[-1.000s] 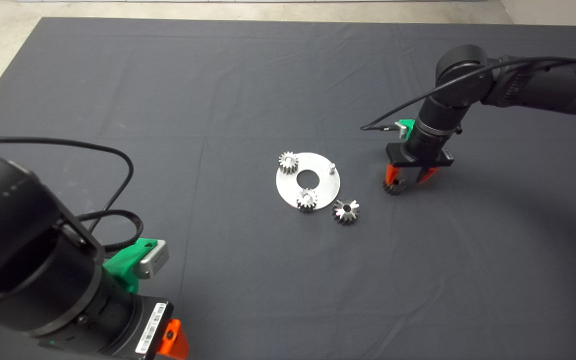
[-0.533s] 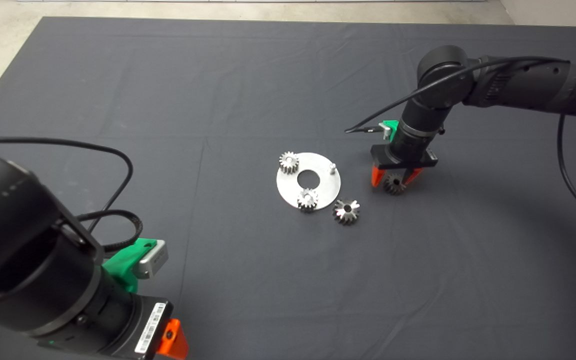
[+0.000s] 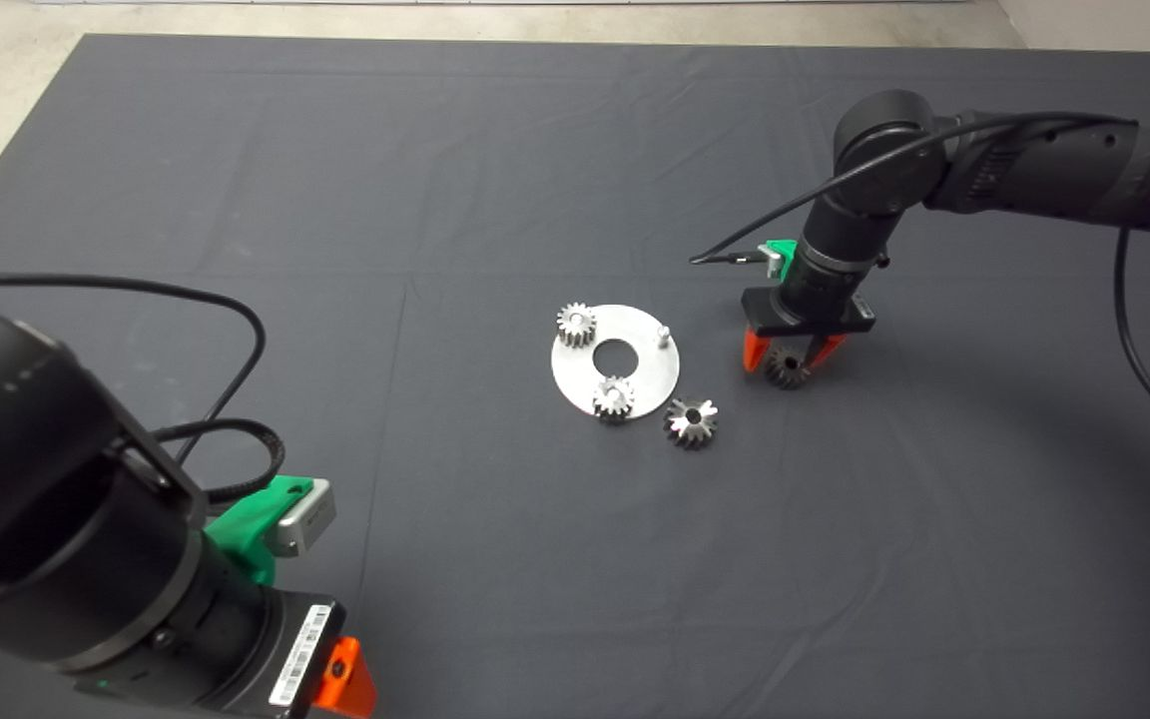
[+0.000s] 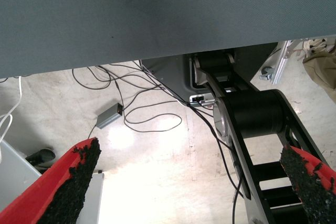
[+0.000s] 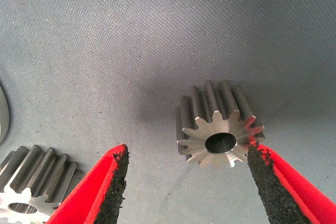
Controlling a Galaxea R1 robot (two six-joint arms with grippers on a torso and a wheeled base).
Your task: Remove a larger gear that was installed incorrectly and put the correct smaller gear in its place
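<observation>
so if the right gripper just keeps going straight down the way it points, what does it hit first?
Most likely the smaller gear. It lies on the mat between the open fingers of the right gripper, close to one pad. If the fingers straddle it, their tips reach the mat. Depth is hard to judge.

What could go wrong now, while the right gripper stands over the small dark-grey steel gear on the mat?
1. The small dark-grey steel gear sits off-centre in the open right gripper, close to one black pad. Closing may push it sideways rather than clamp it.
2. The gear looks tilted, so it could roll away.
3. The wide shiny silver gear lies nearby and could be bumped.
</observation>
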